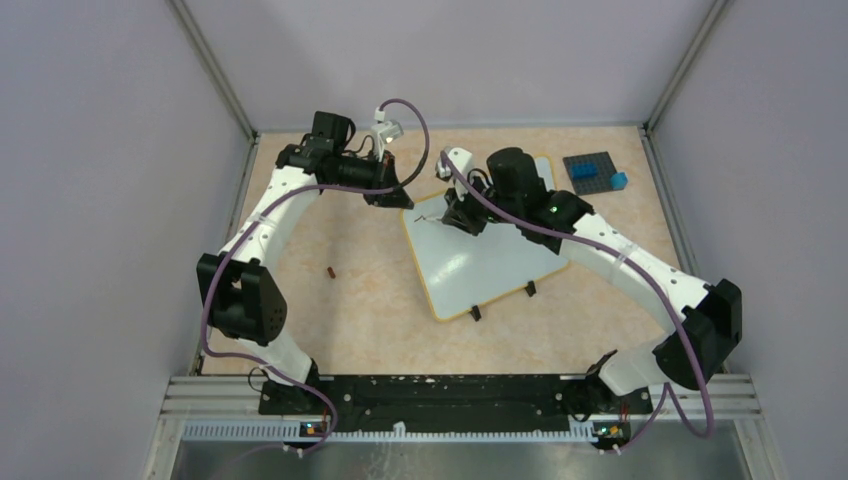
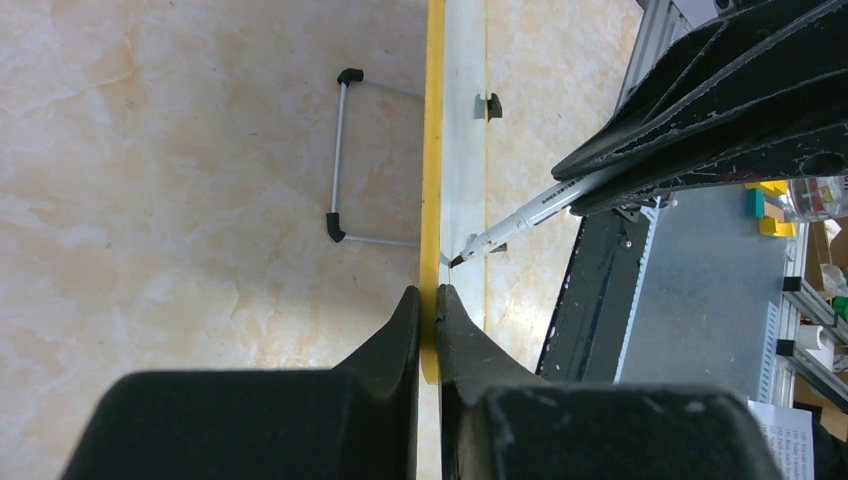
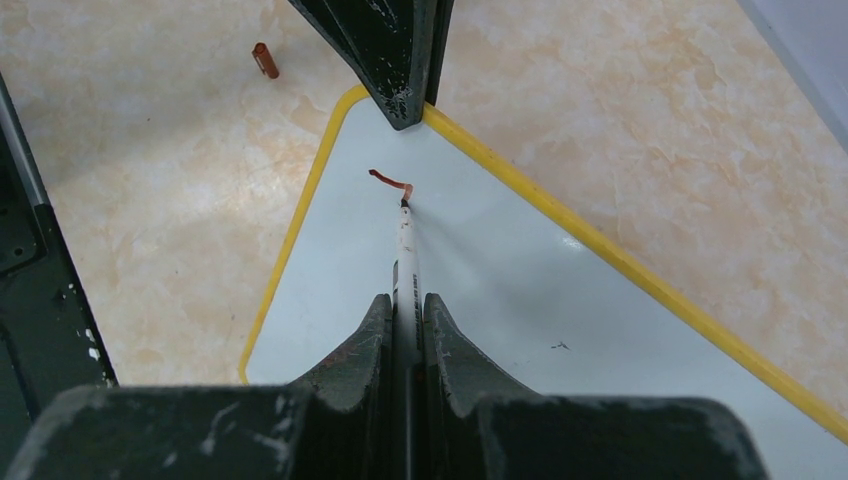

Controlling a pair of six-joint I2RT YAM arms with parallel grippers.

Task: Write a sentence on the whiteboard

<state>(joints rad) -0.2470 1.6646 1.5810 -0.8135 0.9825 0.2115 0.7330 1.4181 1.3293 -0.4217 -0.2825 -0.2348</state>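
Tabletop (image 1: 350,300): beige, marbled, matte. It is boxed in on three sides by plain pale grey-lilac panels: left wall (image 1: 100,150), back wall (image 1: 450,50), right wall (image 1: 770,150). Aluminium posts run up both back corners, left post (image 1: 215,68) and right post (image 1: 685,62). Slotted aluminium rail (image 1: 215,392) along the near edge, grey metal sheet (image 1: 450,462) just past it. Light is even and diffuse, shadows soft.

whiteboard (image 1: 480,265) top hidden (under right arm (image 1: 640,272))
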